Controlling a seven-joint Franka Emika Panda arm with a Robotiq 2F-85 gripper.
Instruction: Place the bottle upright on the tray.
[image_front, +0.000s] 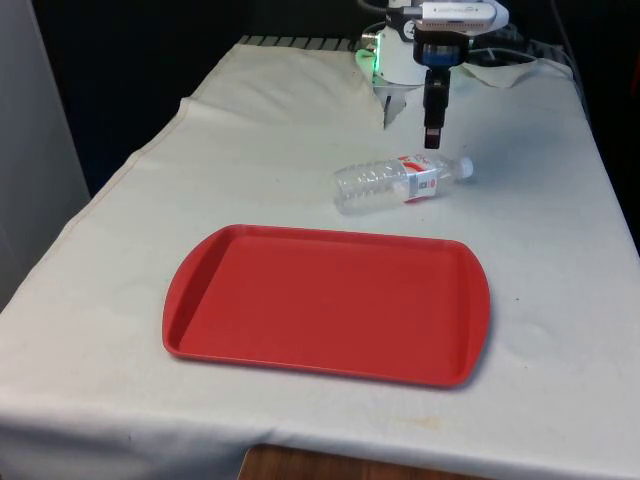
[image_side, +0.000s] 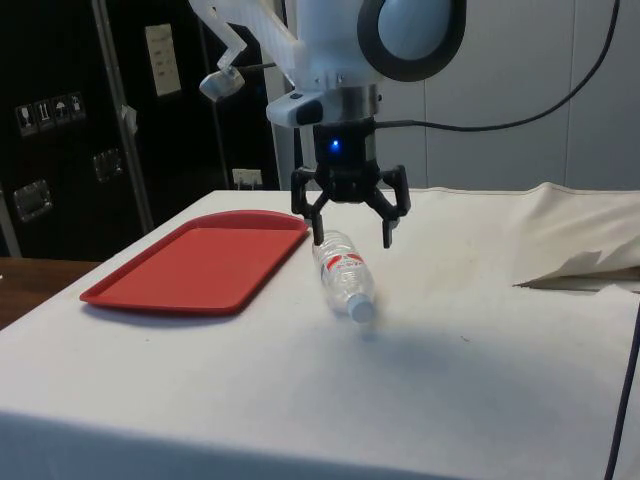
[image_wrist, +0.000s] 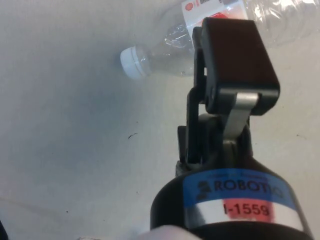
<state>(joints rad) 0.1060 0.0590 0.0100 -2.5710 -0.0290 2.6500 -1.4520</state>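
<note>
Presently, front view: pincer (image_front: 433, 137) hangs just above the bottle (image_front: 400, 182), which lies on its side on the bench (image_front: 560, 260); red tray (image_front: 325, 303) nearer the camera. Side view: fingers (image_side: 388, 226) spread apart, straddling above the bottle. Wrist view: white cap (image_wrist: 133, 62) beyond the pincer.

— Classification of premises?

— Robotics test lab. A cloth-covered table (image_front: 250, 150) serves as a staged work surface, black curtains (image_front: 140, 60) hang at 12 o'clock, and dark equipment cabinets (image_side: 60, 130) with labels stand at 9 o'clock in the side view.

— Further evidence?

— A loose cable (image_side: 560, 95) crosses a bare panel wall (image_side: 560, 150).
</note>
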